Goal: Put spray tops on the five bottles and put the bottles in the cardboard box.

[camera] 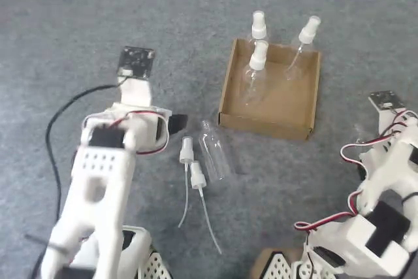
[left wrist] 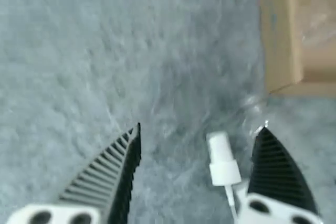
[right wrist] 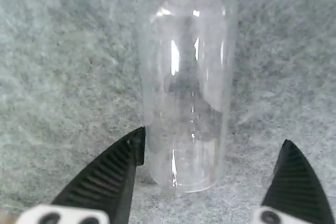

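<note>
Three clear bottles with white spray tops stand or lean in the cardboard box [camera: 271,119]. A bare bottle [camera: 214,150] lies on the carpet in front of the box. Two loose spray tops [camera: 187,151] [camera: 198,178] with long tubes lie just left of it. My left gripper [left wrist: 201,129] is open above the carpet, with a spray top [left wrist: 223,161] between its fingers, close to one finger [left wrist: 273,166]. My right gripper [right wrist: 214,137] is open around the base of another bare bottle [right wrist: 186,77] lying on the carpet.
Grey carpet [camera: 78,24] covers the table. The left arm [camera: 104,168] stands at the front left with a black cable beside it. At the front right is the right arm [camera: 385,181]. The box corner [left wrist: 283,35] lies beyond the left gripper.
</note>
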Robot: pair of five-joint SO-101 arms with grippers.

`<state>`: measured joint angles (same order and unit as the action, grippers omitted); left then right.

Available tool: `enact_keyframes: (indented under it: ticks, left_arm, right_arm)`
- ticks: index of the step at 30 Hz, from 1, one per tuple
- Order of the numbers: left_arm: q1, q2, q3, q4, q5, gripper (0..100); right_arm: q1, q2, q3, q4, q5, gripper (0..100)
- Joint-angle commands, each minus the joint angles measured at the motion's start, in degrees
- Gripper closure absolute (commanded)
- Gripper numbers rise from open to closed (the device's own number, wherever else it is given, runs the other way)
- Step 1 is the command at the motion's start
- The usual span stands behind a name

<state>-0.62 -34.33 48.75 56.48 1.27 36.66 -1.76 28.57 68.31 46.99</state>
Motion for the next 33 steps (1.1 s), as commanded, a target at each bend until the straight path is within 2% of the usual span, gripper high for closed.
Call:
enact_keyframes:
  ticks: [1, 9, 20, 33]
  left_arm:
    - [0.35, 13.1, -7.52, -0.53, -0.18, 72]
    - [0.53, 26.9, -11.65, -0.44, -0.18, 74]
    - [6.42, 27.69, -10.59, -0.53, -0.09, 74]
    - [6.42, 27.78, -3.91, -6.07, -0.18, 78]
  right_arm:
    - [-0.84, -3.3, -2.9, 0.48, -0.26, 67.1]
    - [-2.59, -2.77, -2.81, 0.13, -0.26, 67.1]
    - [-2.51, -2.77, -2.9, 0.66, -0.26, 67.1]
    - [-2.24, -2.77, -2.81, 0.66, -0.53, 67.1]
